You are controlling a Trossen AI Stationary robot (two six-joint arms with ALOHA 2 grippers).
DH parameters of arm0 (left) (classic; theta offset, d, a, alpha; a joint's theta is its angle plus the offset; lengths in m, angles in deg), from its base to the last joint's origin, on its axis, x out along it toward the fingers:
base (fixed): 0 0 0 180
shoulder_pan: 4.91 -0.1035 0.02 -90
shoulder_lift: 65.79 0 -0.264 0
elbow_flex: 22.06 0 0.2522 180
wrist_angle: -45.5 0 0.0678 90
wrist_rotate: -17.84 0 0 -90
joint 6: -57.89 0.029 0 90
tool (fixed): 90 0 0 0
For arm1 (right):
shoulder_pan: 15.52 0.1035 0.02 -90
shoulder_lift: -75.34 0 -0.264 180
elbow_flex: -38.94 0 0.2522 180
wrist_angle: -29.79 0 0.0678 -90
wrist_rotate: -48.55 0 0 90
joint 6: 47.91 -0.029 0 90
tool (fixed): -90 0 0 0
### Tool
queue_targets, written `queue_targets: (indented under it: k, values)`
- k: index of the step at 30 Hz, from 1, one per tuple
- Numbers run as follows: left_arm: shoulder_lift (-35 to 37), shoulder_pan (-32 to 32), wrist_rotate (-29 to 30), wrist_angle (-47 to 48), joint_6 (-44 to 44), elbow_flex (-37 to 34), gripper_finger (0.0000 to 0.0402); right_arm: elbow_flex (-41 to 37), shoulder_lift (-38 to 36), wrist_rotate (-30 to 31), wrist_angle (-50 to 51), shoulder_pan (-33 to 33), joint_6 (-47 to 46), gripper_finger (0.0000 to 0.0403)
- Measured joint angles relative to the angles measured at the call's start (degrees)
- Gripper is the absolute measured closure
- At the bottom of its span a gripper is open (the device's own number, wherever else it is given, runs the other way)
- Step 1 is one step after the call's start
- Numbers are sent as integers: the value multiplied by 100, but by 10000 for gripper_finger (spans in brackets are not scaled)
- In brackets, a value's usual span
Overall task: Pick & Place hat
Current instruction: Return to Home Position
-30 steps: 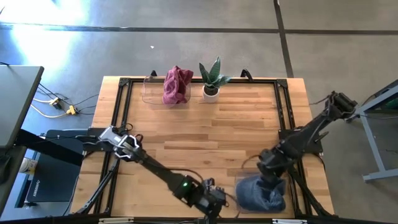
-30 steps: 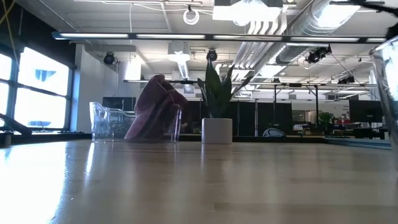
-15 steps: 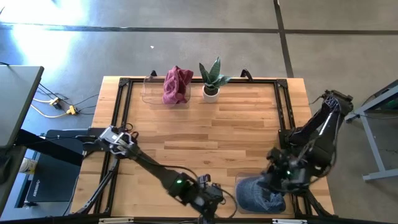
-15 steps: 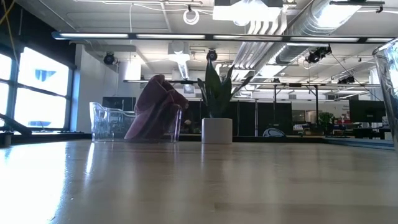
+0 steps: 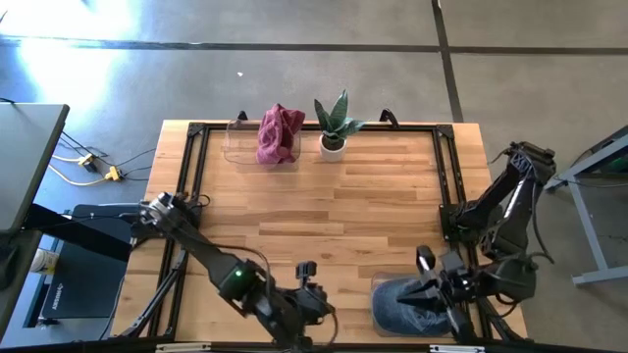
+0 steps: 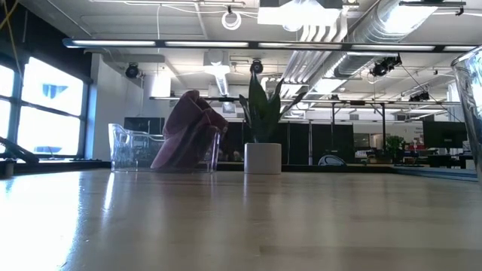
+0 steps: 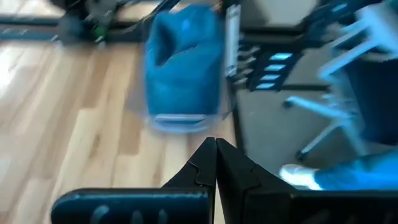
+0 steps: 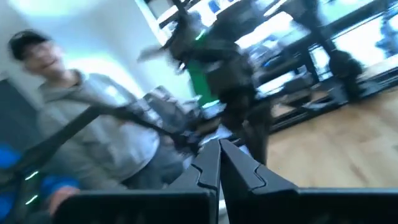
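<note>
Blue cap [image 5: 410, 306] crumpled in clear bin [image 5: 377, 286], 5 o'clock on desk [image 5: 324, 206]; left claw [image 7: 216, 155] & right claw [image 8: 219, 152] both pinched together, arms since lifted.

Daylight is flooding in from the far left — glaring white across the floor [image 5: 88, 54]. Ceiling lights [image 6: 290, 15] are glowing overhead, the table [image 6: 226, 218] catching their sheen.

1. I see a grey concrete floor [image 5: 294, 88] crossed by dark seams, with a bright patch of light [image 5: 78, 59] beyond the counter's left side.
2. A grey desk [image 5: 25, 147] stands left of the wooden counter [image 5: 324, 206], with cables [image 5: 88, 165] lying between them.
3. Level across the room, tall windows [image 6: 45, 105] glow and ducts [image 6: 339, 30] run under the ceiling.
</note>
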Motion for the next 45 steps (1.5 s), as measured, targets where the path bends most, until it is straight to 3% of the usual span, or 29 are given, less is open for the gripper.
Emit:
queue_targets:
  k: [4, 11, 14, 18, 22, 27, 33, 38, 45]
  values:
    - [645, 4, -511, -1448, 305, -1175, 402, -282, 11, -706, -269, -108, -234, 401]
    - [1795, 0, -550, -4053, 298, -3298, 402, -1267, -3, -1710, -1331, -917, -582, 401]
    - [2256, -60, -439, -4603, 293, -3915, 402, -1548, -160, -2299, -1397, -1482, -382, 402]
    - [2806, -173, -232, -4649, 48, -4508, 401, -1888, -731, -3103, -1402, -2235, 218, 401]
    - [3245, -185, 283, -4722, -51, -4806, 402, -2403, -1742, -3722, -1367, -2879, 775, 402]
    - [3518, -184, 734, -4480, -153, -4929, 402, -3434, -3312, -3752, -1283, -3327, 994, 402]
    - [3569, -231, 1179, -4367, -179, -4929, 402, -4892, -4869, -3566, -1268, -3658, 314, 402]
    - [3567, -419, 1277, -4371, -328, -4929, 402, -5716, -5539, -3608, -1302, -3873, 459, 402]
    - [3565, -666, 1167, -4488, -416, -4929, 402, -6250, -5792, -3377, -1336, -4084, 1700, 402]
